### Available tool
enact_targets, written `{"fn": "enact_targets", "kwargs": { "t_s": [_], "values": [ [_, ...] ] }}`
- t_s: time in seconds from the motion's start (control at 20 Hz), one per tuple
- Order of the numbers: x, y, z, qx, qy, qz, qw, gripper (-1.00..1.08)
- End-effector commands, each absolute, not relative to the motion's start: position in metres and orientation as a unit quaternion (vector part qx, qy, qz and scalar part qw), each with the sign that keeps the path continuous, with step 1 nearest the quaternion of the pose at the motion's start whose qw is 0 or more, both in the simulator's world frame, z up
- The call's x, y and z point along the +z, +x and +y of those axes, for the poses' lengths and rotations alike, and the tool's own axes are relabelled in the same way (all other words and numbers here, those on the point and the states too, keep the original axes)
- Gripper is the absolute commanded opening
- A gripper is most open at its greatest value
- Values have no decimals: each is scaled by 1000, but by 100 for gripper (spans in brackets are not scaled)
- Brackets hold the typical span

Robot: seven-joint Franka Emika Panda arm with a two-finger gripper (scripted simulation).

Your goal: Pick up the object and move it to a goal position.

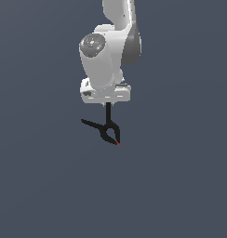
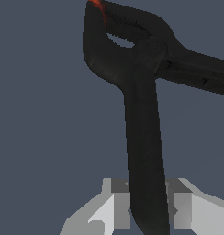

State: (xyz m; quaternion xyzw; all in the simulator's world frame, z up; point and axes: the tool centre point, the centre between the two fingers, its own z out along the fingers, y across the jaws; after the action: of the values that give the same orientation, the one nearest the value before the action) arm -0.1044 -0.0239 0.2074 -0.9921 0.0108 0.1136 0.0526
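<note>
The object, a black spring clamp [image 1: 107, 130], hangs in the air below the white arm in the exterior view. One handle runs straight up into my gripper [image 1: 108, 103]; the other splays toward the exterior view's left. Its looped jaws end in a tiny red-orange tip [image 1: 117, 143] at the lowest point. In the wrist view the clamp [image 2: 143, 137] fills the frame, and its long handle sits between my two grey fingers [image 2: 120, 206], which are shut on it. The red tip [image 2: 96, 4] shows at the frame edge.
A plain dark grey-blue surface [image 1: 180, 186] lies behind and below everything. The white arm body [image 1: 106, 56] rises above the gripper. No other object shows in either view.
</note>
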Motion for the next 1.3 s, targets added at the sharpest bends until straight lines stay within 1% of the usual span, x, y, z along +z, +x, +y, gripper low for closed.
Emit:
{"fn": "enact_targets", "kwargs": {
  "t_s": [0.0,0.3,0.6,0.95,1.25],
  "values": [
    [234,-96,-19,112,-992,11,52,-100],
    [291,-75,-8,112,-992,11,53,-100],
    [332,-59,0,112,-992,11,53,-100],
    [358,-48,5,112,-992,11,53,-100],
    [364,-45,6,112,-992,11,53,-100]
  ]
}}
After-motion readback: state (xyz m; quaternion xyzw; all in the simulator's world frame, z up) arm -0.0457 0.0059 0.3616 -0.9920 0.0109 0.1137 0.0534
